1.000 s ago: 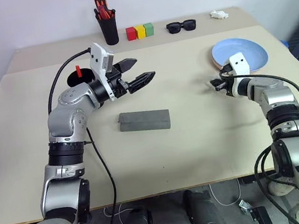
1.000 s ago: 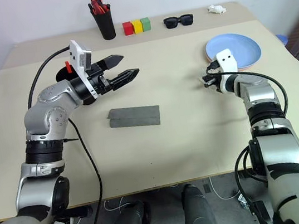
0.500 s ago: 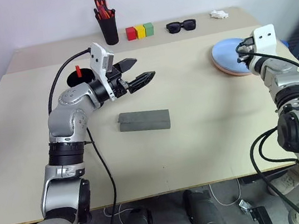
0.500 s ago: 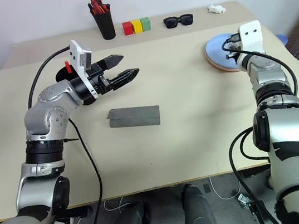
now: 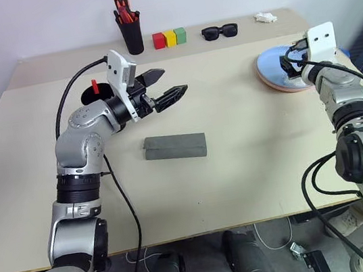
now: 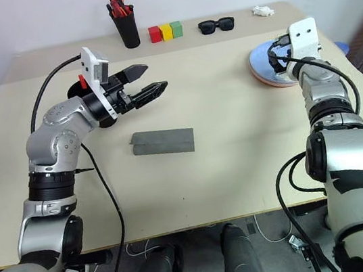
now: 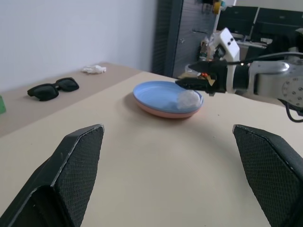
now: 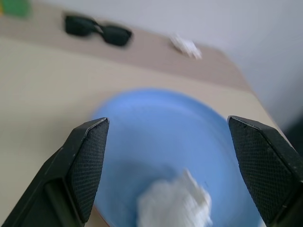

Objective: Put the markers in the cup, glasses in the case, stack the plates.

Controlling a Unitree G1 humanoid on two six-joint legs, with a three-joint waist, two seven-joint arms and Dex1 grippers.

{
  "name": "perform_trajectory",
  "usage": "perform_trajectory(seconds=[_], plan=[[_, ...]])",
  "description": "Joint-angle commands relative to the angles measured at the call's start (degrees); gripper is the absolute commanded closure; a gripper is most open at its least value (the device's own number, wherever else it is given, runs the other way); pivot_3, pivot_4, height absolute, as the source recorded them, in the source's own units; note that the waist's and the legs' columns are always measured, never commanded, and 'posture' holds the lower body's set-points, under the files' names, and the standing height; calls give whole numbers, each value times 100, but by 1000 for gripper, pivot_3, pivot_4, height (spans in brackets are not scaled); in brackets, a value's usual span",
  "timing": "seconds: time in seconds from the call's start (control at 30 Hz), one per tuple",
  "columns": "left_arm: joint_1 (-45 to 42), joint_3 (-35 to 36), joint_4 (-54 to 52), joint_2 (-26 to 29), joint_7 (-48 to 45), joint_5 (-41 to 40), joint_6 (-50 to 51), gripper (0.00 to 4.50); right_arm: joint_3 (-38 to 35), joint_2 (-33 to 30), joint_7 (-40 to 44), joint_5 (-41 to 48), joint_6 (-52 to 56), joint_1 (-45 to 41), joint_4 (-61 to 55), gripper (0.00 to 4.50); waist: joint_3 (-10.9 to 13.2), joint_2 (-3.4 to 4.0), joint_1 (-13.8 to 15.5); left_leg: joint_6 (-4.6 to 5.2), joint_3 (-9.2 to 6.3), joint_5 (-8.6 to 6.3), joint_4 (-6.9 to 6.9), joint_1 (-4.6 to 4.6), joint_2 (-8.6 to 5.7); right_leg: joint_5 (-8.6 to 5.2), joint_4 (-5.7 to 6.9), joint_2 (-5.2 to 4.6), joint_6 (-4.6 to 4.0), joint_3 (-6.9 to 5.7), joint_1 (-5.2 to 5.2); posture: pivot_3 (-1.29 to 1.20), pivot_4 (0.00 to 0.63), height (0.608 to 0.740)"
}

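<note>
Plates first: the light blue plate (image 5: 278, 61) sits directly on the salmon pink plate (image 7: 163, 111), whose rim shows underneath, at the table's (image 5: 240, 161) far right edge, so I judge the stacking done. A crumpled white wad (image 7: 188, 98) lies on the blue plate; I cannot tell what it is. My right gripper (image 8: 173, 175) hangs just above that stack, pointing level over the plate, jaws spread wide with nothing between them. My left gripper (image 5: 165, 88) is held raised above the middle of the table, aimed across toward the right arm, jaws also at full spread and empty; I read it as parked out of the way.

The grey spectacle case (image 5: 175, 146) lies closed near the table's centre, below and apart from the left gripper. The wide black cup (image 5: 91, 95) stands behind my left forearm with a red marker (image 5: 95, 86) upright in it. I cannot find the wire-frame glasses or the smaller dark marker. Along the back stand a pen cup (image 5: 130, 27), coloured blocks (image 5: 170, 38) and black sunglasses (image 5: 220, 32), none mine to handle.
</note>
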Motion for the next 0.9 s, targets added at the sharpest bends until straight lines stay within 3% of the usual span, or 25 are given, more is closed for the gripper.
perform_trajectory(seconds=[0.03,0.13,0.27,0.47,0.53,0.67,0.9], plan=[[43,183,-160,102,-15,-73,-93,0,-238,26,675,417,-152,-13,-562,427,0,0,0,0,0,0,0,0,0,0,0,0,0,0,0,0,150,740],[134,234,-280,269,-87,-195,130,0,-489,229,1696,1115,74,589,-1576,427,0,0,-4,1,0,0,-1,3,2,0,1,1,0,0,2,0,150,740],[335,450,-501,632,-345,-562,506,0,-735,429,3237,3407,2186,2392,-5480,427,1,2,25,4,-13,-2,-3,-4,4,0,11,4,1,-6,2,0,150,740],[849,852,-837,1206,-750,-935,597,0,-747,-444,4058,4886,3872,4364,-8780,427,3,7,49,27,-10,-16,10,-2,-2,0,12,-3,1,-2,-3,0,150,740],[1138,1013,-1139,1375,-905,-1270,847,0,-681,-669,4258,5005,3970,4809,-9317,427,-1,0,53,31,-14,-18,6,8,5,-3,10,3,0,-6,7,0,150,740],[1885,1178,-1827,1746,-1307,-1618,944,0,-359,-468,3964,4629,3660,5004,-9653,427,-2,-2,9,32,0,-19,10,17,8,-3,8,5,0,0,16,0,150,740],[2603,1249,-2199,1968,-1526,-1372,211,0,-183,-681,4246,4687,3808,5098,-9782,427,-2,-1,190,32,0,-19,17,14,8,-3,7,3,-2,0,16,0,150,740]])
